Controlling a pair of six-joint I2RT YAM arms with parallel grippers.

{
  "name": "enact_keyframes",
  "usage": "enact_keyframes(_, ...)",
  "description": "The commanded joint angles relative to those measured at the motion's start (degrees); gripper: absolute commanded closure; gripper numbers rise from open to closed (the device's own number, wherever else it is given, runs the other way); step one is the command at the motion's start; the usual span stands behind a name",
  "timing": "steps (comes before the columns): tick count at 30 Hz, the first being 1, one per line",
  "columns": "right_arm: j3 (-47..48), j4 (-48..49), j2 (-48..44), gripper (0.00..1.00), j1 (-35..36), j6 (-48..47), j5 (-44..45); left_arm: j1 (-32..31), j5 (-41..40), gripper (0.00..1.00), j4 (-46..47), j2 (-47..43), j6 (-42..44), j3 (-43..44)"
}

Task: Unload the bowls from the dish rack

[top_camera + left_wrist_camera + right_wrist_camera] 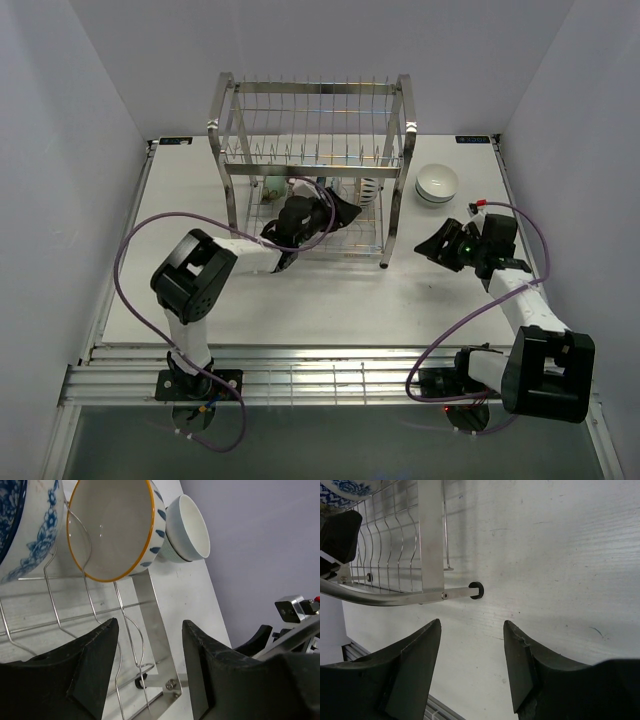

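Observation:
The steel wire dish rack (312, 125) stands at the back middle of the table. My left gripper (345, 212) is open and empty inside its lower tier. In the left wrist view my left gripper (150, 632) sits just below an orange-rimmed bowl with blue marks (110, 530), beside a blue-and-white patterned bowl (20, 525), both on edge in the wires. A mint-green bowl (272, 185) stands at the tier's left. Stacked white bowls (437, 183) sit on the table right of the rack and also show in the left wrist view (187, 530). My right gripper (428, 246) is open and empty over the table (472, 630).
The rack's front right foot (476, 590) and post (431, 535) lie just ahead of my right gripper. Thin divider wires (125, 630) run between my left fingers. White walls close in the table on three sides. A slatted metal edge (330, 385) runs along the front.

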Motion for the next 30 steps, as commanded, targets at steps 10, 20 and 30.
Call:
enact_keyframes(10,-0.8,5.1,1.4,0.42,-0.3,2.1,-5.7,1.1,-0.8,0.34,2.9,8.7,3.5,12.9)
enact_keyframes(20,-1.2,5.7,3.5,0.42,-0.3,1.3,-6.0,1.8,-0.5,0.34,0.1,13.4,5.3,20.0)
enact_keyframes(30,-1.0,5.6,4.6,0.43,-0.3,0.2,-5.7,2.9,3.9,0.61,1.8,16.2,2.8,22.4)
